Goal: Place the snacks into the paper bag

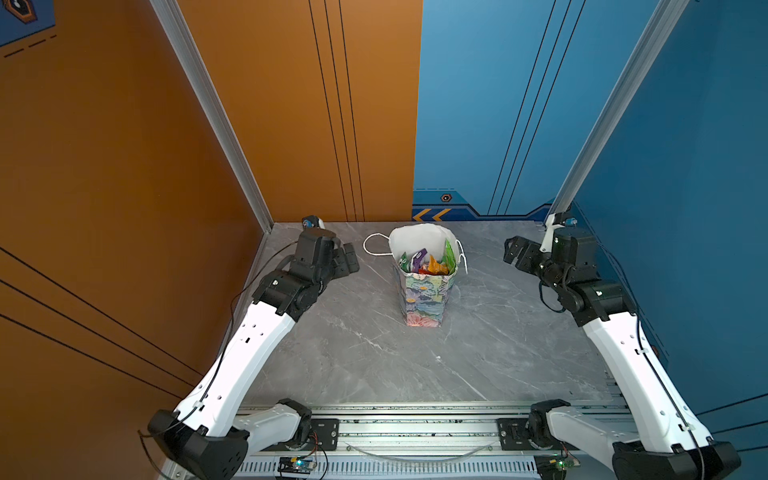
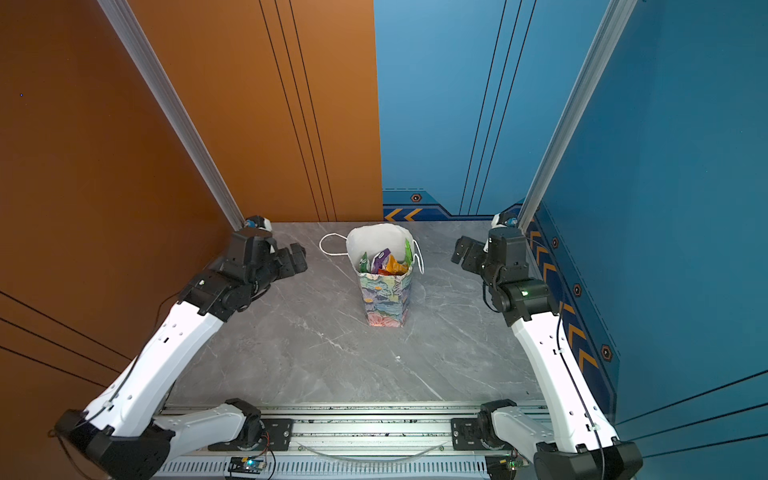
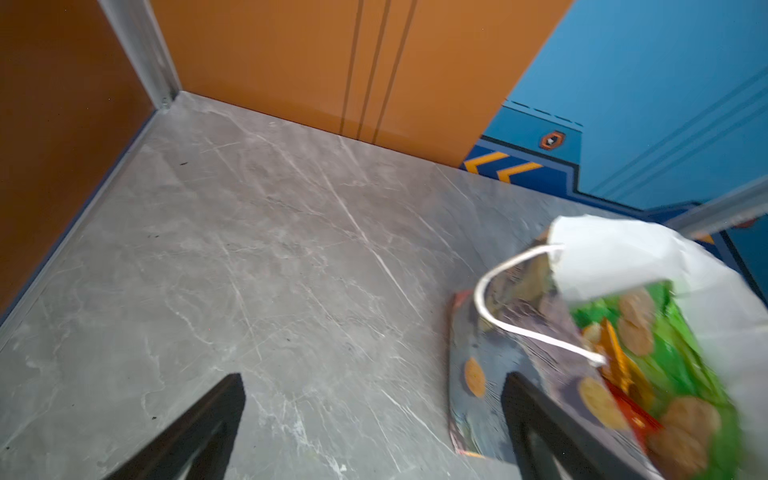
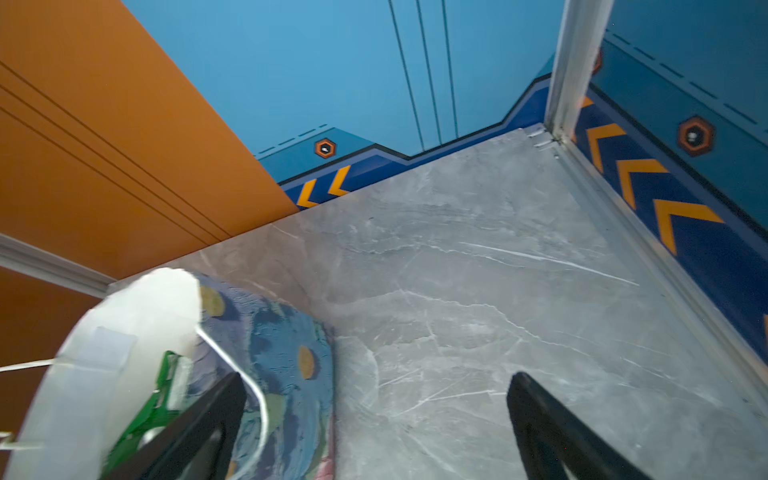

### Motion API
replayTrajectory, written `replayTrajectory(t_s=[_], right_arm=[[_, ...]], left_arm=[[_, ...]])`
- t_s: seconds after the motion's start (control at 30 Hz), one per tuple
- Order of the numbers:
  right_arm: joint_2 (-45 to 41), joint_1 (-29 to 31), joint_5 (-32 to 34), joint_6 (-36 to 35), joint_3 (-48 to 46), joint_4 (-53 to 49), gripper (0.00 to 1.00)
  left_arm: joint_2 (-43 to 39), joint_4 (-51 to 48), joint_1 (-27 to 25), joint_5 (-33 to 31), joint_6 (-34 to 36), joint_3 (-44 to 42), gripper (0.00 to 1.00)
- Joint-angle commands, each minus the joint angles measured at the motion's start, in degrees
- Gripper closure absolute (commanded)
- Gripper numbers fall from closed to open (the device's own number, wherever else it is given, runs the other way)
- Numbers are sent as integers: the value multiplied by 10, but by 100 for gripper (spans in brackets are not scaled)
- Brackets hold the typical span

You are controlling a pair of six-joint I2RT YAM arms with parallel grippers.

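step: looks like the tail end. no loose packets show on the grey marble table (image 1: 374,353) in both top views, and every snack in sight is already in the paper bag (image 1: 424,299). judged done or v. near done, though can't count the packets deep inside.

next move, a guess: nothing left to pick, so arms just need to park away w/o clipping the bag or its cords. bag is light paper, prob tips easy.

left gripper (image 1: 349,257): jaws spread wide, nothing between them, beside the bag on its left and apart from it. the left wrist view shows the same, mostly bare table in the gap, with part of the bag beyond the right finger tip.
right gripper (image 1: 513,249): also wide open and empty, off to the bag's right, well apart.

bag: stands upright at mid-back of the table, between the 2 grippers. floral print outside, white inside, mouth open, rim a bit crumpled. one white cord handle (image 1: 374,245) flops outward to the left, the other cord (image 1: 463,257) hangs down the right side.

snacks (image 1: 428,264): packed upright, tops poking near the rim. green lay's packet (image 3: 665,332), purple packet (image 1: 419,255), orange packet (image 1: 436,266), a bit of red lower down.
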Motion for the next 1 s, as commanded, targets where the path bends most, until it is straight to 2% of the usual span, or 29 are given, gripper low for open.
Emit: replayTrajectory(t_s=[0.0, 0.07, 0.2, 0.3, 0.43, 0.57, 0.7, 0.83, 0.93, 0.97], right_arm=[[-24, -32, 38, -53, -40, 24, 0], [-42, -53, 71, -61, -73, 35, 0], [-74, -77, 76, -76, -157, 113, 0], [-104, -77, 79, -97, -246, 210, 0], [-126, -77, 114, -107, -336, 306, 0], [-114, -76, 146, -107, -370, 331, 0], [-90, -67, 143, -111, -415, 394, 0], [-50, -56, 150, -119, -445, 454, 0], [-13, -39, 150, -138, -448, 485, 0], [-3, -35, 148, -141, -447, 492, 0]], left_arm=[[-47, 110, 30, -44, -19, -74, 2], [-74, 153, 48, -70, -14, -125, 2], [-108, 241, 54, -164, 52, -236, 2], [-90, 298, 50, -194, 127, -283, 2], [-44, 340, 49, -222, 177, -319, 2], [-37, 471, 49, -213, 242, -393, 2], [-4, 554, 50, -210, 260, -434, 2], [31, 664, 41, -179, 309, -479, 2], [68, 786, 50, -143, 353, -525, 2], [81, 799, 47, -152, 363, -529, 2]])
